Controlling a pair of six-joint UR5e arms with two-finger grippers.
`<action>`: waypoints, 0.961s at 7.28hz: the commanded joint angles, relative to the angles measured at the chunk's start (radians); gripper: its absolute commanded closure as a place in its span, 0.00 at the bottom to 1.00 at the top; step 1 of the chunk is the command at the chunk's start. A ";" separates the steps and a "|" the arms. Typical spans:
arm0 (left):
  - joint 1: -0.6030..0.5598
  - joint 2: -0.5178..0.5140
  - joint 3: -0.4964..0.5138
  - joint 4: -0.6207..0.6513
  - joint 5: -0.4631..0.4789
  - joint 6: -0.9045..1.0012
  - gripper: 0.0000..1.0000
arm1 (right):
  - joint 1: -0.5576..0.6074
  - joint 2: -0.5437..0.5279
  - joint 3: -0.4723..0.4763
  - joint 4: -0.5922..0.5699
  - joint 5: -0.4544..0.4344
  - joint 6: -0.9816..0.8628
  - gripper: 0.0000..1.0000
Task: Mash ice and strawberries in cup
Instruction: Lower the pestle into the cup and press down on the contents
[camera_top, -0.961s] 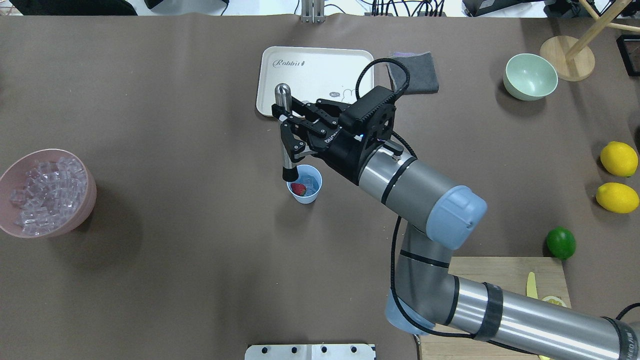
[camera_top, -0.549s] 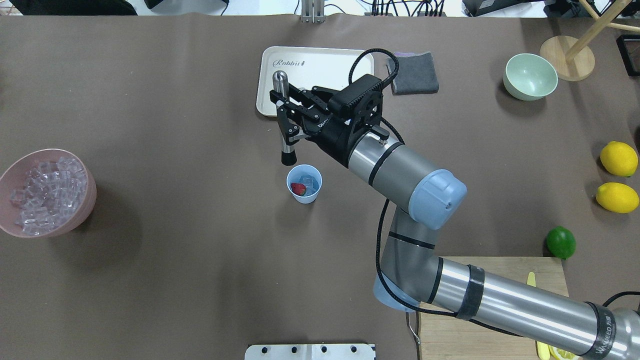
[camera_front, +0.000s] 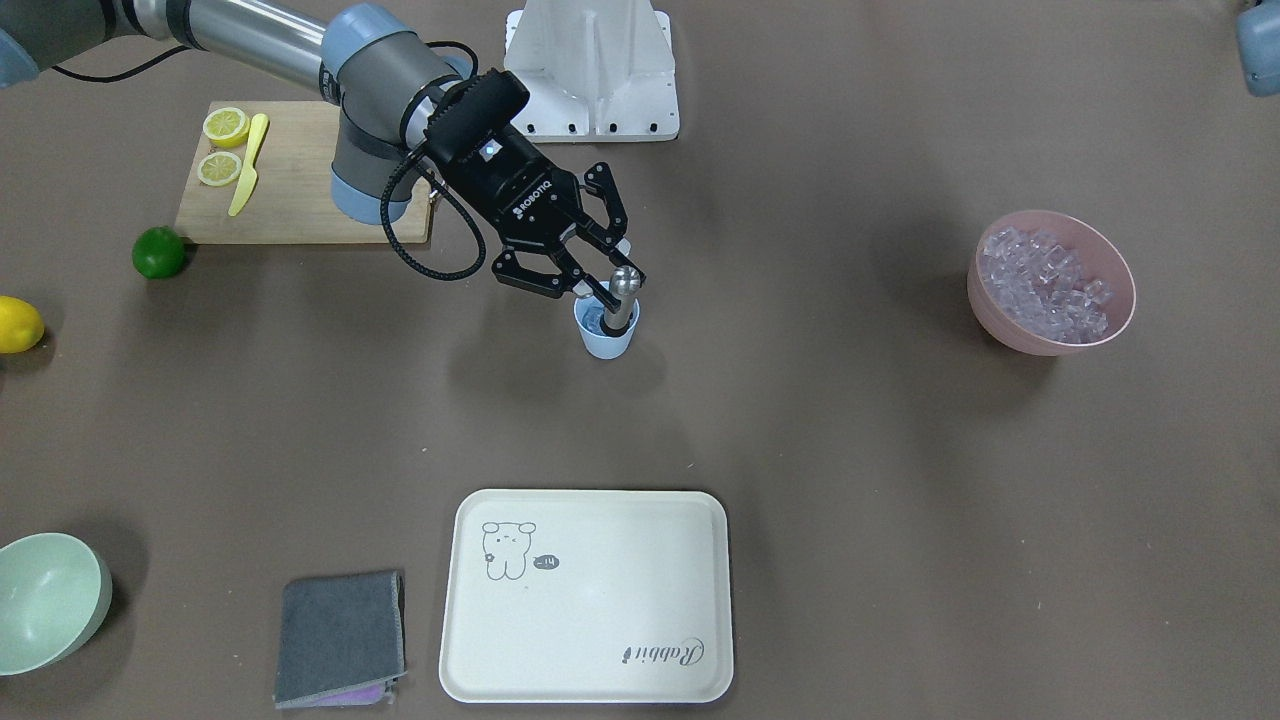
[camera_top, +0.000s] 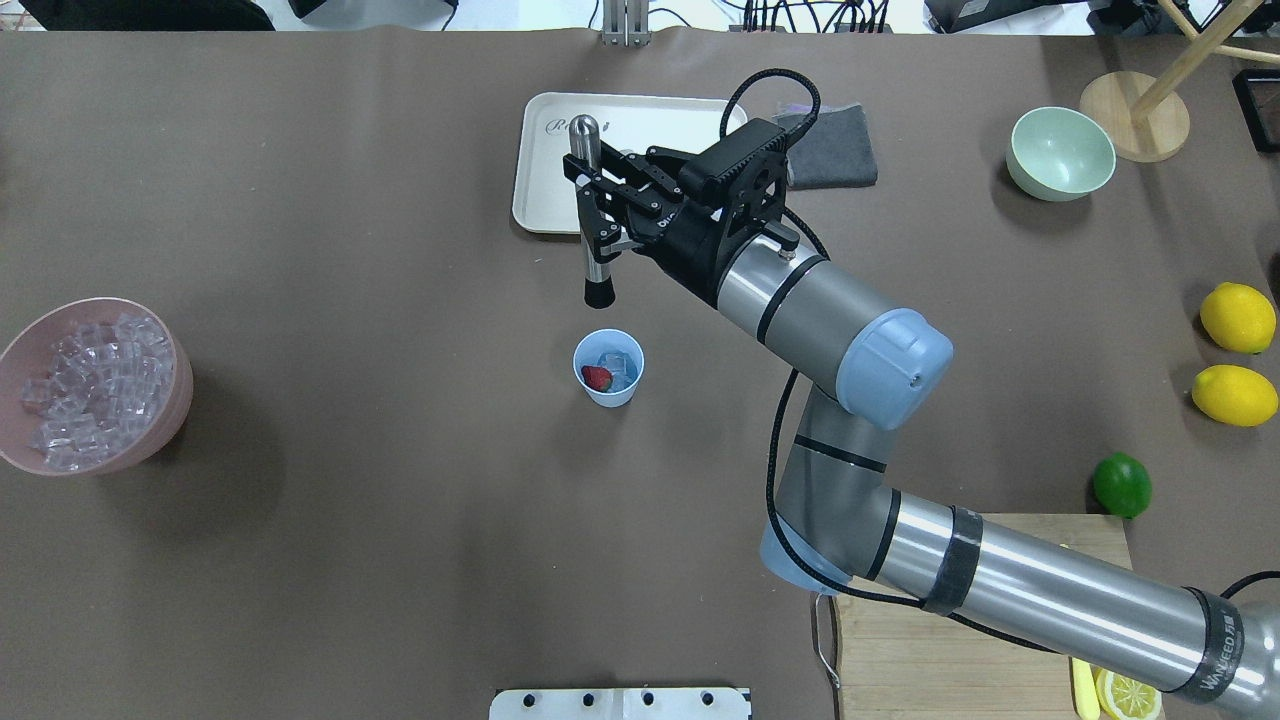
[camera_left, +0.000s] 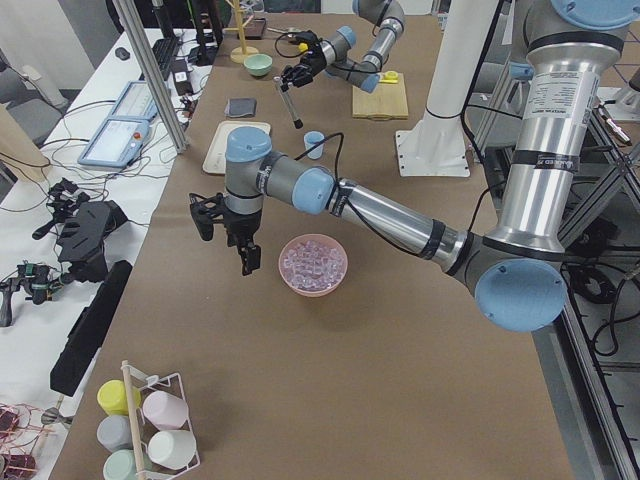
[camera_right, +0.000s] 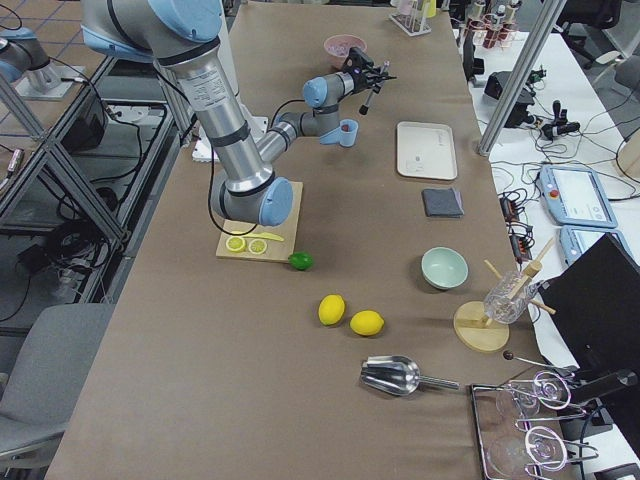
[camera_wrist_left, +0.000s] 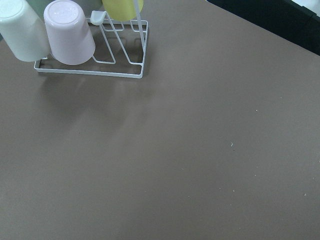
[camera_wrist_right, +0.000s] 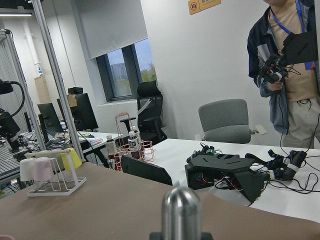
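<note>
Step in hand: mashing, judged between strokes or not yet started, since the strawberry looks whole.

- The right tool is clamped on a metal masher, which is held upright with its black end down, above the cup and clear of its rim.
- The cup stands alone mid-counter. It is gripped by nothing.
- The left tool is seen only from the side; it is open.

Next move: the black end needs to be centred over the cup mouth and pressed straight down. The loose cup could tip.

Counts:
- One cup, one strawberry, and a few ice cubes inside; the exact number is unclear.
- One pink bowl heaped with uncounted ice.
- Two lemons, one lime, one tray.
</note>
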 joint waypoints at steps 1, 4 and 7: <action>0.002 -0.002 0.003 -0.003 0.001 0.000 0.02 | -0.059 -0.024 0.001 0.006 -0.058 0.000 1.00; 0.002 -0.007 0.019 -0.014 0.001 0.002 0.02 | -0.060 -0.037 0.001 -0.003 -0.066 -0.003 1.00; 0.002 -0.011 0.024 -0.014 0.001 0.003 0.02 | -0.063 -0.058 -0.002 -0.006 -0.066 0.000 1.00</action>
